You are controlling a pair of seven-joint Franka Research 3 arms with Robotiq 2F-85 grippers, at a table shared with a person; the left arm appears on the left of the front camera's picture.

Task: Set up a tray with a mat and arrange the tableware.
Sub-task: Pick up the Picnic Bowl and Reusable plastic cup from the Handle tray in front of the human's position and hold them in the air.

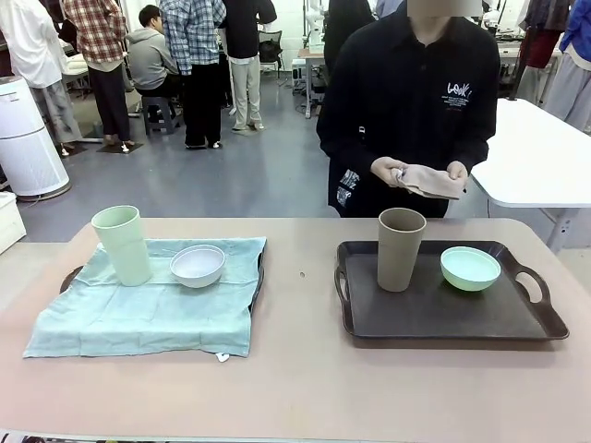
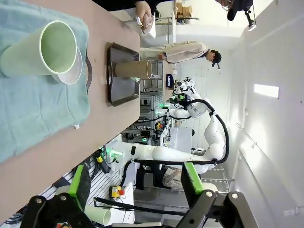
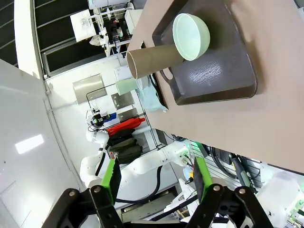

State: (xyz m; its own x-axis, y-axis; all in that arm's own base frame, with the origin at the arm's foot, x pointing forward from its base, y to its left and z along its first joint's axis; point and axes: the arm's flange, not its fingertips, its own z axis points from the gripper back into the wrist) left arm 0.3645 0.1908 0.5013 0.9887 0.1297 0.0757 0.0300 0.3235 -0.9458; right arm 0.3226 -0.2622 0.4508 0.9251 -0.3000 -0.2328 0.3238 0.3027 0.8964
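Both grippers hang free, jaws apart.
The left gripper [image 2: 135, 180] has its jaws spread wide and empty; the right gripper [image 3: 156, 175] is open too, nothing between its jaws.

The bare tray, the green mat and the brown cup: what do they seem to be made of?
Tray: probably plastic, dark brown, slightly glossy; light reflects on its floor, and the handles are moulded in.
Mat: cloth, matte; it wrinkles and creases.
Brown cup: likely plastic or melamine, matte, smooth and thin-walled.
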